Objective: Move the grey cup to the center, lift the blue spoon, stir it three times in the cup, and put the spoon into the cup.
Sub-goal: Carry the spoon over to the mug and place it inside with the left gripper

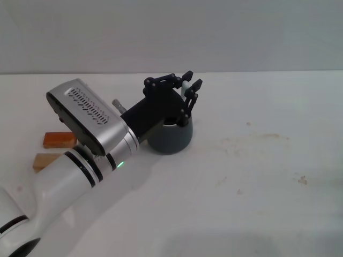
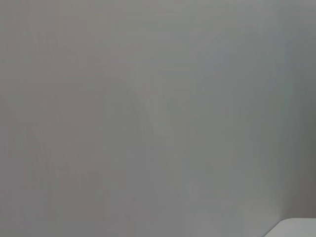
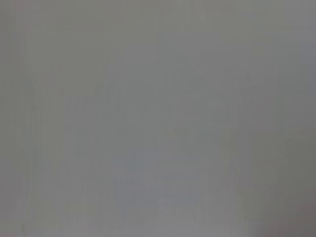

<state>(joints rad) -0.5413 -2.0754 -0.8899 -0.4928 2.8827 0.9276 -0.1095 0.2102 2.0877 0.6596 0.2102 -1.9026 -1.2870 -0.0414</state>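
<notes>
In the head view the grey cup (image 1: 172,139) stands near the table's middle, its mouth mostly covered by my left gripper (image 1: 189,85). That gripper hovers just above the cup's far rim, its black fingers shut on a pale light-blue piece, the handle of the blue spoon (image 1: 184,85). The spoon's bowl is hidden behind the gripper and the cup wall. Both wrist views show only blank grey wall. My right arm is out of view.
Two small wooden blocks (image 1: 59,140) (image 1: 45,159) lie at the left, partly under my left forearm (image 1: 86,160). The white table (image 1: 257,176) stretches to the right and front of the cup, with faint stains on it.
</notes>
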